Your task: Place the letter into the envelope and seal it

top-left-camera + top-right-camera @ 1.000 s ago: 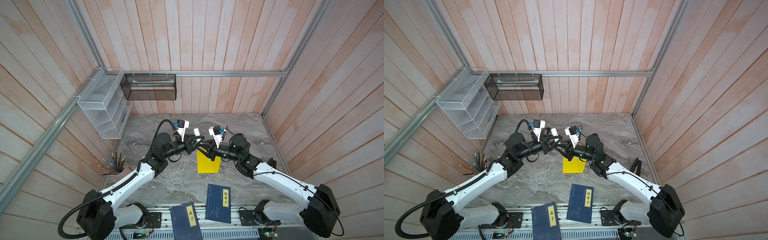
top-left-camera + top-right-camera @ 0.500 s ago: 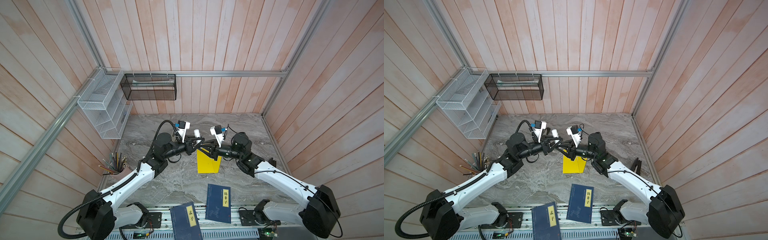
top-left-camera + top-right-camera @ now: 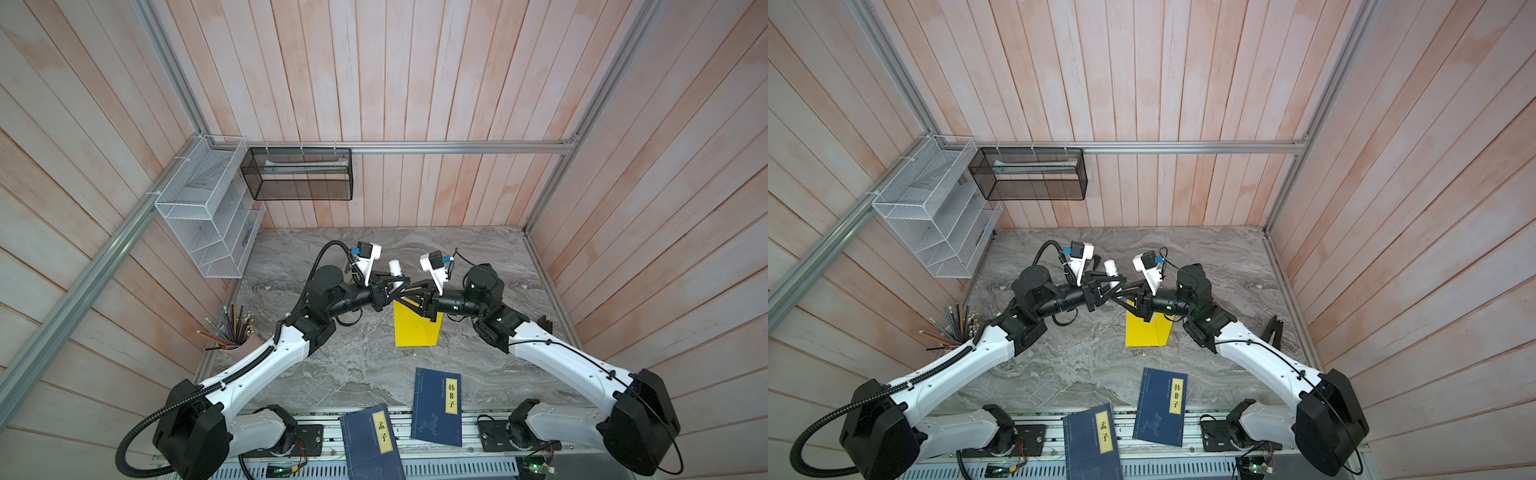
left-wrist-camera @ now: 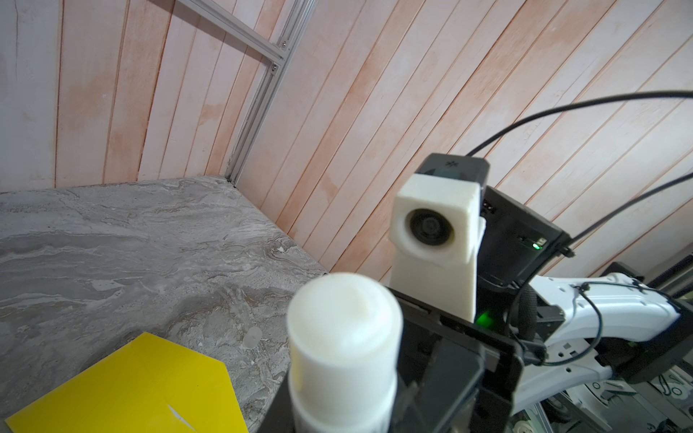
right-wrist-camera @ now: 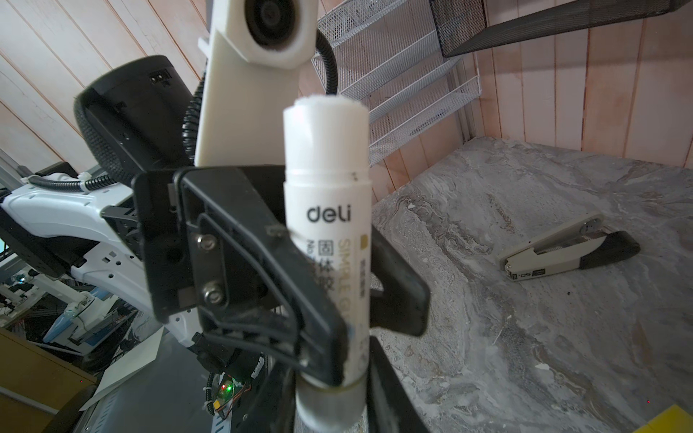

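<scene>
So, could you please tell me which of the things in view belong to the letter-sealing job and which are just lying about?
In the job:
- yellow envelope
- Deli glue stick, clamped in the left end effector
(The letter is not visible.)

Lying about:
- dark blue books
- pencil cup
- stapler
- white wire rack
- black mesh basket

Soft, even light from overhead fills the wood-panelled cell, bright and free of glare. In both top views the arms throw only faint, diffuse shadows on the marble tabletop [image 3: 365, 374], and the yellow envelope [image 3: 409, 332] shows crisp and saturated. Wide-angle lenses bow the wall planks [image 3: 83, 124] and the aluminium rail [image 3: 457, 146] toward the frame edges. In the left wrist view the white glue stick [image 4: 343, 348] sits too close to the lens and blurs, a green indicator light [image 4: 485, 319] glowing beside it. In the right wrist view its printed label reads sharply.
</scene>
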`<state>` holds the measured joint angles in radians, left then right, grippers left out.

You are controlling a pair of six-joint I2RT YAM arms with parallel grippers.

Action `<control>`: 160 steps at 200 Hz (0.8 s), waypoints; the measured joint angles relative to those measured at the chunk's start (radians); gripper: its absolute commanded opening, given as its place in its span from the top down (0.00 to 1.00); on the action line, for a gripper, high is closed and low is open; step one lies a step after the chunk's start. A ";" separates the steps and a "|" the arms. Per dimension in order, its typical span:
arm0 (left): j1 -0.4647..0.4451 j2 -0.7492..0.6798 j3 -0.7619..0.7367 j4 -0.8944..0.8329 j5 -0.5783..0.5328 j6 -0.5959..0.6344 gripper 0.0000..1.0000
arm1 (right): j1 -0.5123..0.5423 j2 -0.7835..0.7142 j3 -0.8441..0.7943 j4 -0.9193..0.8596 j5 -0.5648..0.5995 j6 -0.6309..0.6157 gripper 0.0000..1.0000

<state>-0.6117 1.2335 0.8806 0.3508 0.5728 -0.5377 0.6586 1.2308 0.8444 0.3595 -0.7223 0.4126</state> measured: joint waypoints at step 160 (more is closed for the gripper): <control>-0.018 -0.003 0.000 0.002 -0.123 0.023 1.00 | 0.178 -0.057 0.017 -0.127 0.519 -0.134 0.79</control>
<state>-0.6296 1.2301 0.8806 0.3527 0.4496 -0.5152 0.8364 1.1736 0.8616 0.2321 -0.2031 0.2790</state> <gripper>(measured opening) 0.277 0.269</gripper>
